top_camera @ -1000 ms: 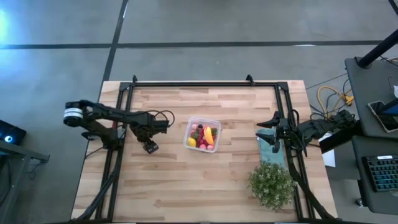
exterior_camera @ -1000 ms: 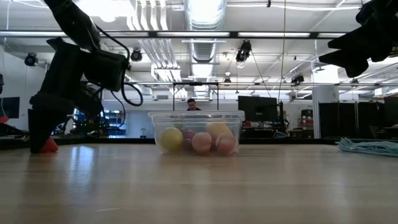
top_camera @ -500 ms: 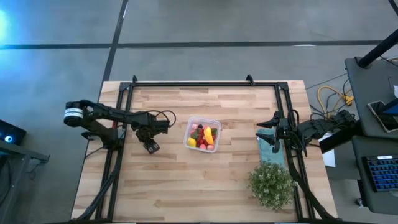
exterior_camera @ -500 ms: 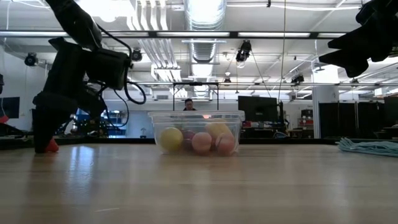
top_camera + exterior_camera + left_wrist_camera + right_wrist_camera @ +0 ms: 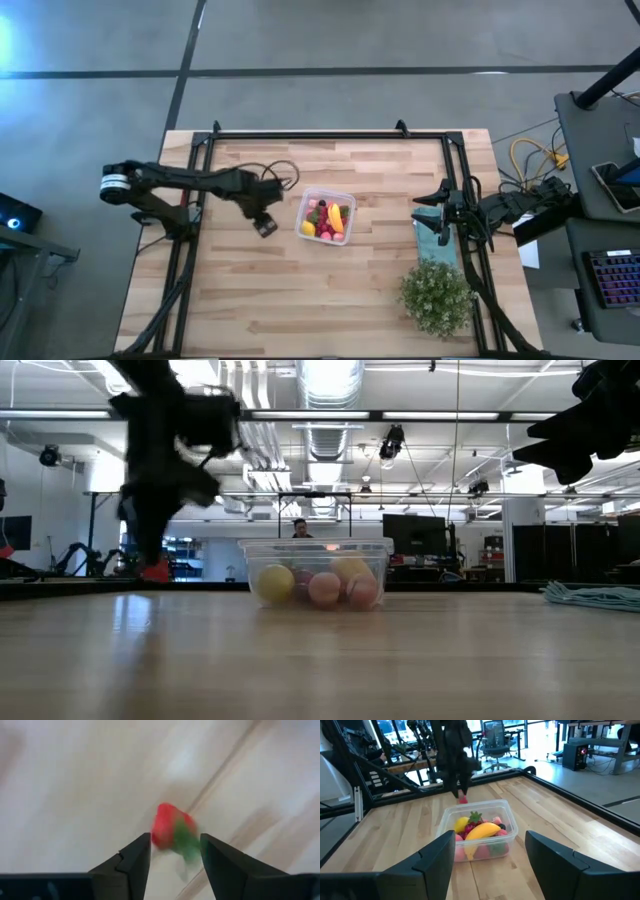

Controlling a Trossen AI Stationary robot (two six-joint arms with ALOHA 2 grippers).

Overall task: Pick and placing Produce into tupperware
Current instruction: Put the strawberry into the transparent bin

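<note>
Wood table [image 5: 330, 290] | left tool [image 5: 172, 851] grips red, green-topped strawberry [image 5: 169, 829]; right tool [image 5: 490, 857] open

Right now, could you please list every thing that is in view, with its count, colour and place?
tupperware: one, clear, centre of the table.
produce in it: several pieces, red, pink, yellow and orange.
strawberry: one, red with green leaves, between the left pincer's fingers, raised off the table beside the tupperware.
cloth: one, teal, right side of the table.
plant: one, green, near right corner.
table: one, light wood.
left pincer: dark, left of the tupperware.
right pincer: dark, open, over the cloth.
</note>
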